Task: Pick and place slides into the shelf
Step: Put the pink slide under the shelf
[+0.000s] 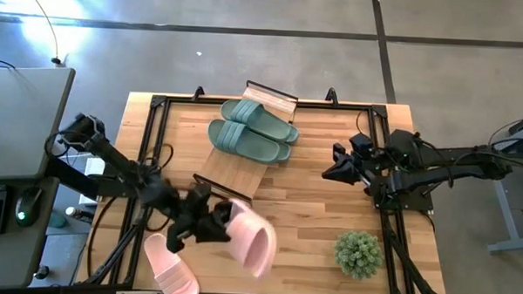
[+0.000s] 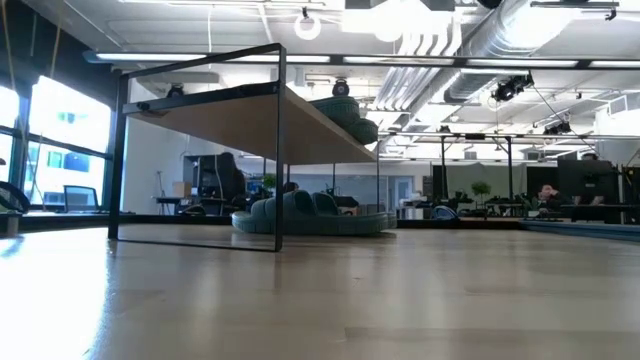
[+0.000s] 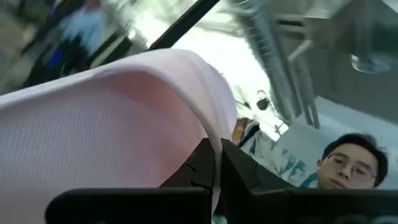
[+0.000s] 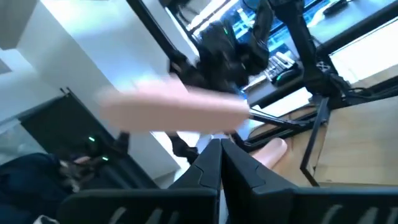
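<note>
High view: left gripper pinches the strap of 1 pink slide, lifted. A 2nd pink slide lies behind that gripper. 2 green slides sit on the shelf ahead of it. Right gripper waits beside the shelf, fingers pressed together.

Left wrist view: fingers bite the strap edge only. Carry level and slowly.

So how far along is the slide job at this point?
Done: two green slides already lie on the shelf. In hand: the left tool is shut on a pink slide, lifted near the table's front. Left: that slide must reach the shelf, and the other pink slide lies at the front left edge. The right tool waits shut, empty, at the right.
</note>
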